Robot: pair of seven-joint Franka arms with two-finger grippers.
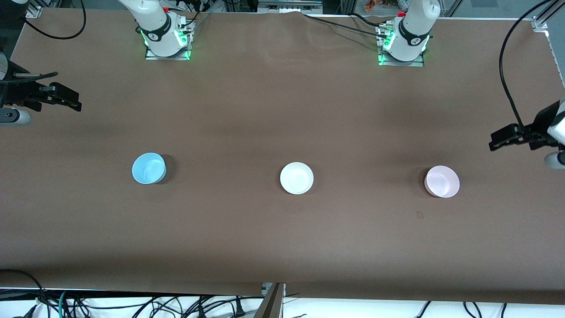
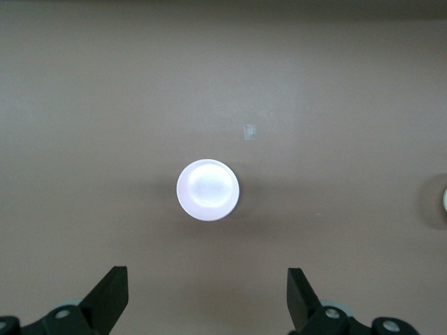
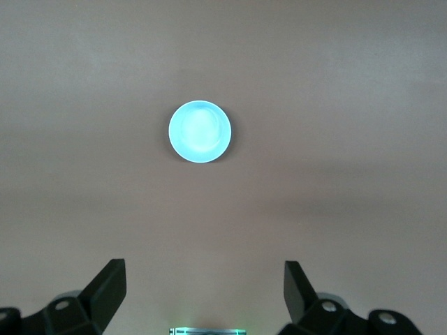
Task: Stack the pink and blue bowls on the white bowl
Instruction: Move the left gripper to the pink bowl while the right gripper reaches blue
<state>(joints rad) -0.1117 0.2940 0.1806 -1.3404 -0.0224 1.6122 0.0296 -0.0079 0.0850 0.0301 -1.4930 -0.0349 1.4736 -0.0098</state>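
Three bowls stand upright in a row on the brown table. The white bowl is in the middle, the blue bowl sits toward the right arm's end, and the pink bowl toward the left arm's end. My left gripper hangs open in the air at its end of the table, and the pink bowl lies ahead of its empty fingers. My right gripper hangs open at its own end, with the blue bowl ahead of its fingers. Nothing is held.
The arm bases stand along the table's edge farthest from the front camera. Cables lie below the table's near edge. A small pale patch marks the table near the pink bowl.
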